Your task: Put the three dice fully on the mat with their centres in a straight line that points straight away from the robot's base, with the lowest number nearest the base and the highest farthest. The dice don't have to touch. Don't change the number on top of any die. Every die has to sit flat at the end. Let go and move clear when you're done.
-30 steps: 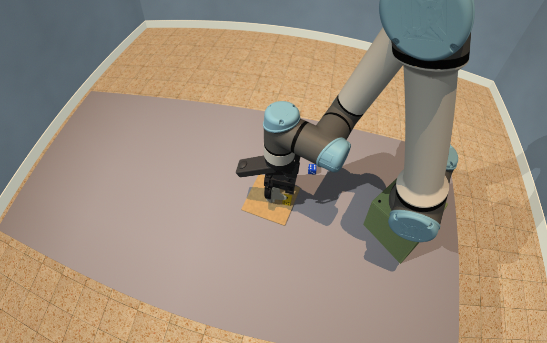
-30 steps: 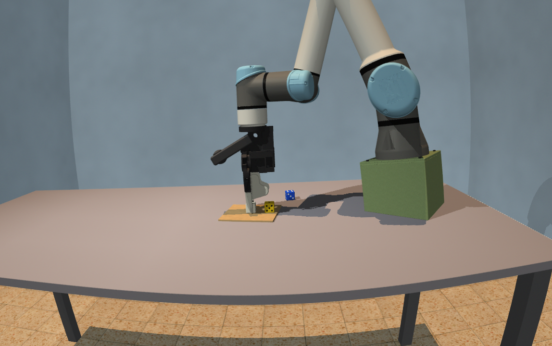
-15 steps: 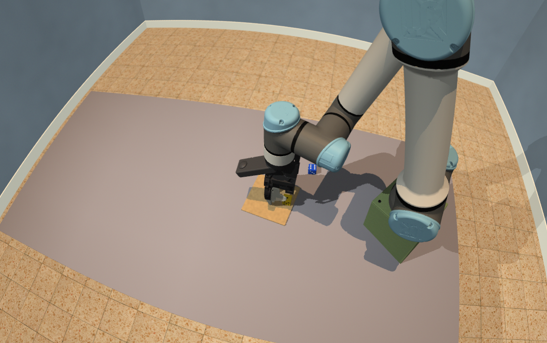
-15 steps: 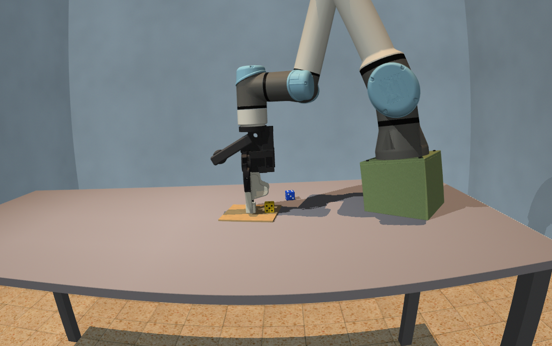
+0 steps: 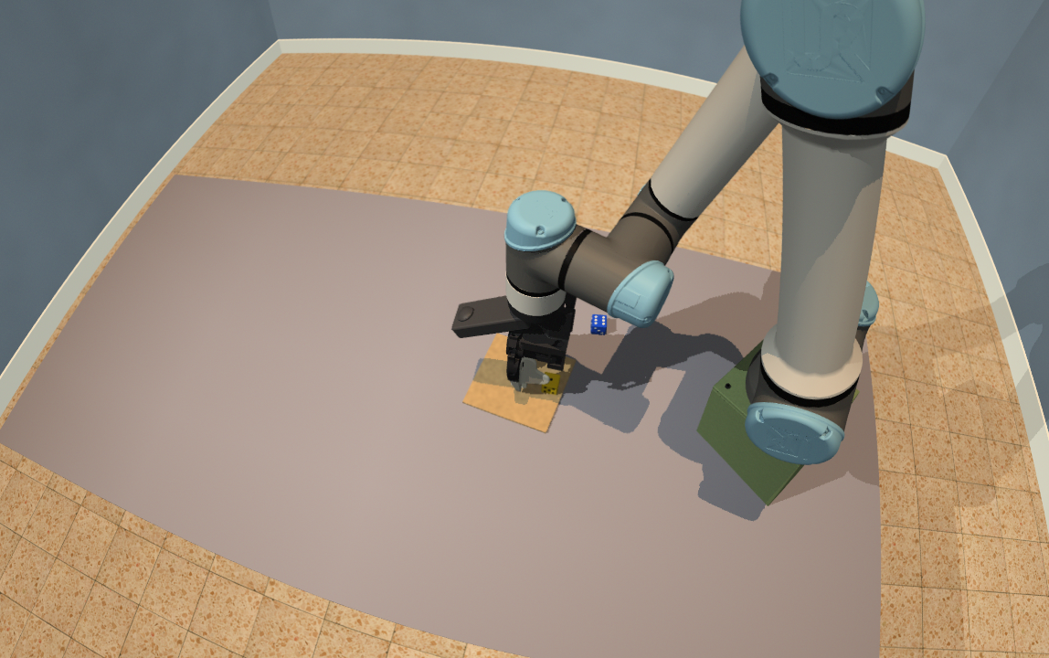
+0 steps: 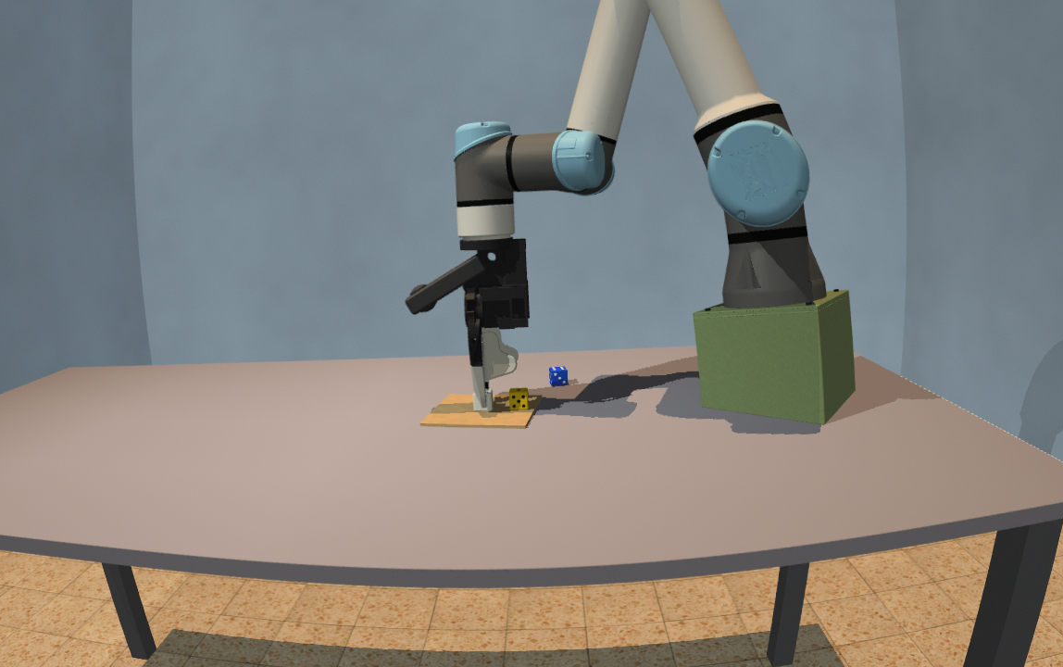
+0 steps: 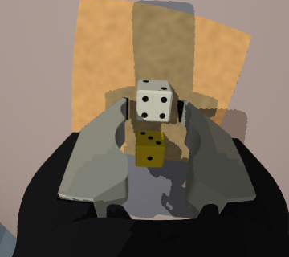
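Observation:
The white die (image 7: pixel 154 104) shows a 4 on top and sits on the orange mat (image 5: pixel 503 407) (image 6: pixel 460 420) (image 7: pixel 100 40). My gripper (image 5: pixel 522 386) (image 6: pixel 483 406) (image 7: pixel 152 100) is low over the mat, slightly open, with one fingertip on each side of the white die and a narrow gap at both sides. The top and exterior views mostly hide this die behind the fingers. The yellow die (image 5: pixel 549 387) (image 6: pixel 518 398) (image 7: pixel 150 154), 1 on top, sits flat near the mat's base-side edge, on the base side of the white die. The blue die (image 5: pixel 598 323) (image 6: pixel 557 376), 6 on top, lies on the table off the mat.
The green pedestal (image 5: pixel 745 433) (image 6: pixel 759 365) carries the robot's base at the right of the top and exterior views. The blue die stands beyond the mat's base-side edge, towards the back in the exterior view. The yellow die is close behind the white one, between the finger bodies in the wrist view.

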